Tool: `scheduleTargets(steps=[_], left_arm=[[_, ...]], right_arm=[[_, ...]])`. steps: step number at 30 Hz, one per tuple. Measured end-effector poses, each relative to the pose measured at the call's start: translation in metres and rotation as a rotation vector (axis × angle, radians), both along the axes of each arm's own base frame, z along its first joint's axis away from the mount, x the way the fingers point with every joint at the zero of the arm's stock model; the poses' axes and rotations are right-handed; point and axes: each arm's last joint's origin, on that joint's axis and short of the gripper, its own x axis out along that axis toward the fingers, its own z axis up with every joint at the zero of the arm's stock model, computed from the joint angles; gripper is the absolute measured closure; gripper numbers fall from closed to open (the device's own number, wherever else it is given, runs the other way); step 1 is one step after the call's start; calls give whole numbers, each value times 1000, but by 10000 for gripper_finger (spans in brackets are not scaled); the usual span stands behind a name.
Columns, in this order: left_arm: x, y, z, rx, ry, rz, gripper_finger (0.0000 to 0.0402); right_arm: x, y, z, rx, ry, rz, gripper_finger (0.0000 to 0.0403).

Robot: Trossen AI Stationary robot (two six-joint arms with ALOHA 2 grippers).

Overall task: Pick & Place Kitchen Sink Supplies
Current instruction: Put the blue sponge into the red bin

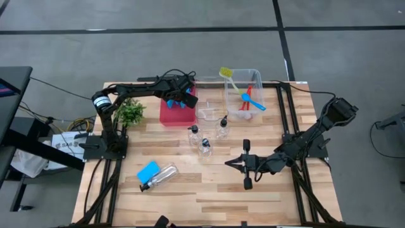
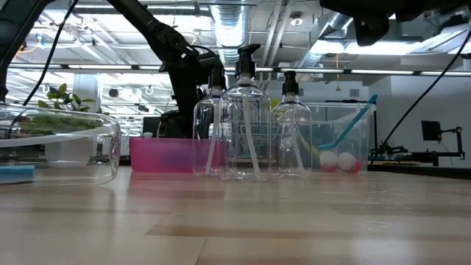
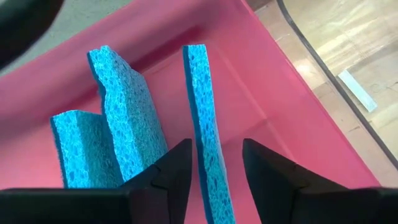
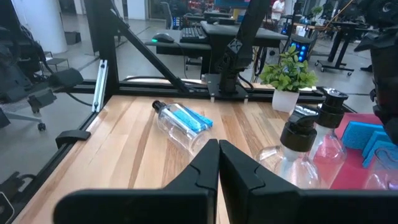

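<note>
My left gripper [image 1: 185, 100] is over the red tray [image 1: 166, 114] at the far left and is open. A blue sponge [image 3: 202, 99] stands on edge in the tray between its fingers. Two more blue sponges [image 3: 118, 124] stand beside it near the tray wall. Three clear pump bottles [image 1: 205, 142] stand mid-table. A fourth bottle [image 1: 161, 177] lies near the front, with a blue sponge [image 1: 148, 171] against it. Blue, red and yellow-green brushes [image 1: 248, 98] rest in a clear bin [image 1: 256, 76]. My right gripper [image 1: 229, 162] is shut and empty right of centre. My left gripper comes slanting down from above, one finger on each broad face of the upright sponge [image 3: 211, 168]. A gap shows at one finger [image 3: 267, 174]. The other finger [image 3: 177, 171] lies close against the sponge, and I cannot tell whether it touches.
A small green plant [image 1: 130, 113] stands left of the red tray. A second clear bin [image 1: 209, 114] sits between the tray and the brush bin. Bare wood lies along the front edge [image 1: 253, 202].
</note>
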Motion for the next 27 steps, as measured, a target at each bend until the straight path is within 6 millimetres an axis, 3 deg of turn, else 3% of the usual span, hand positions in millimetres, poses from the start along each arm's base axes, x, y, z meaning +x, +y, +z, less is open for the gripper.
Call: scheduleTargets(steps=[8,15,22,27], left_arm=[[-3,-2,15,19,-34,0,257],[-10,-9,43,17,-117,-30,257],[-25,-39,81,36,-147,-150,257],[-47,-68,100,67,-205,-203,257]], right_arm=[[0,0,-1,5,6,0,398],[0,0,-1,4,7,0,398],[0,0,-1,2,9,0,398],[0,0,-1,14,9,-1,398]])
